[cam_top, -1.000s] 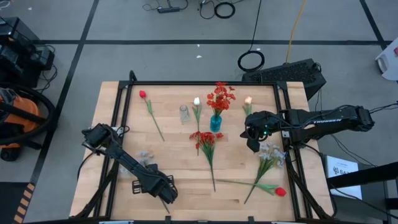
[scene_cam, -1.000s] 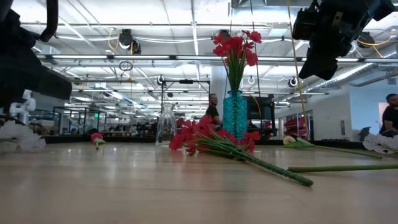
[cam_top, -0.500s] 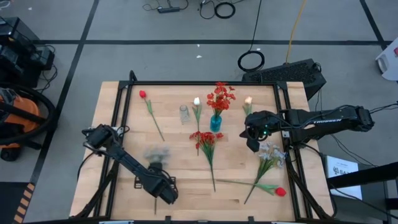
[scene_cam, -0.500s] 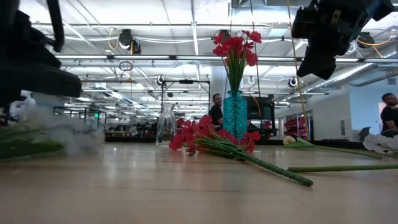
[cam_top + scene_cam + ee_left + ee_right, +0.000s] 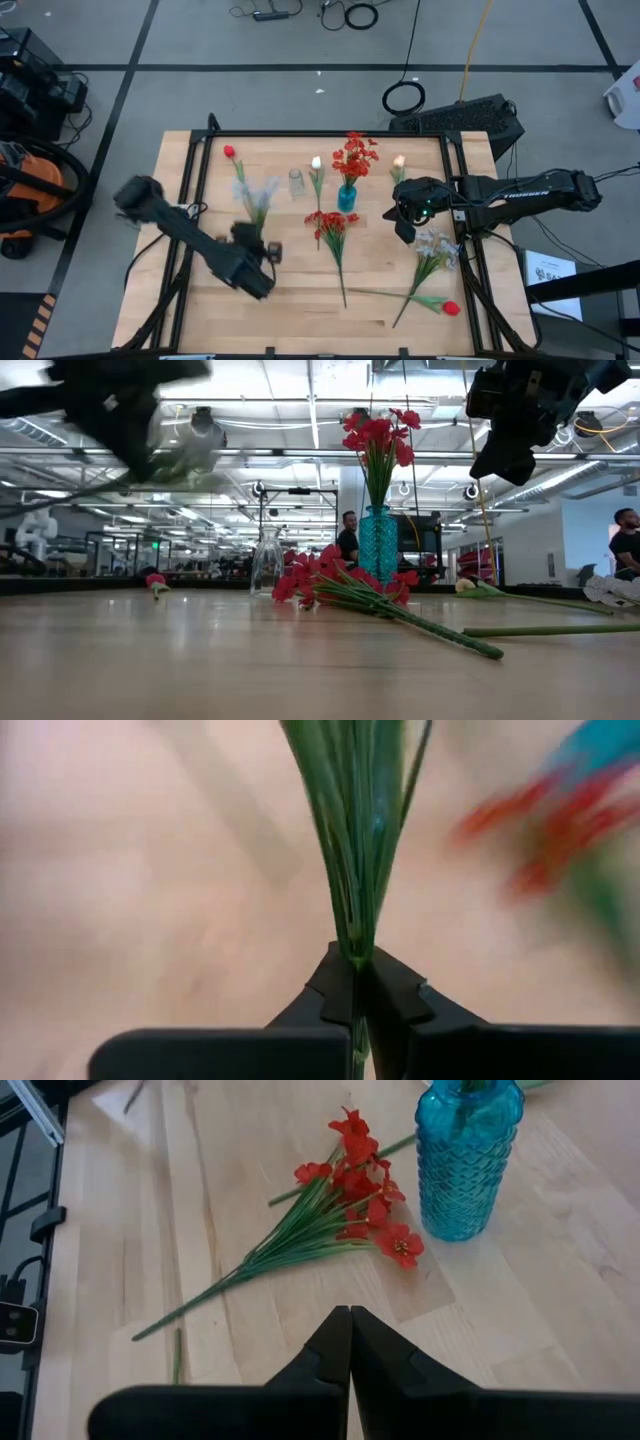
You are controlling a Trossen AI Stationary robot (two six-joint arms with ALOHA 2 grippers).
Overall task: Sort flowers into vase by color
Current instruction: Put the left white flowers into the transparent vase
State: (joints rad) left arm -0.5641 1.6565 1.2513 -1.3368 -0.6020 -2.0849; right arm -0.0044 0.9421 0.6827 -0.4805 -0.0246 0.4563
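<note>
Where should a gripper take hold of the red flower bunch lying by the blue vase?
Grip the red flower bunch on its bare green stem, probably from straight above: it lies flat, blossoms fanned wide beside the blue vase, the stem end slim with bare table either side.

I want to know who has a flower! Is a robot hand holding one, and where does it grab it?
Yes. The left gripper has its fingers shut on the green stems of the pale spray, low down. The right gripper holds nothing.

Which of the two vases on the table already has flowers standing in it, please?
The blue vase, holding red blossoms upright. The clear glass vase beside it holds nothing.
</note>
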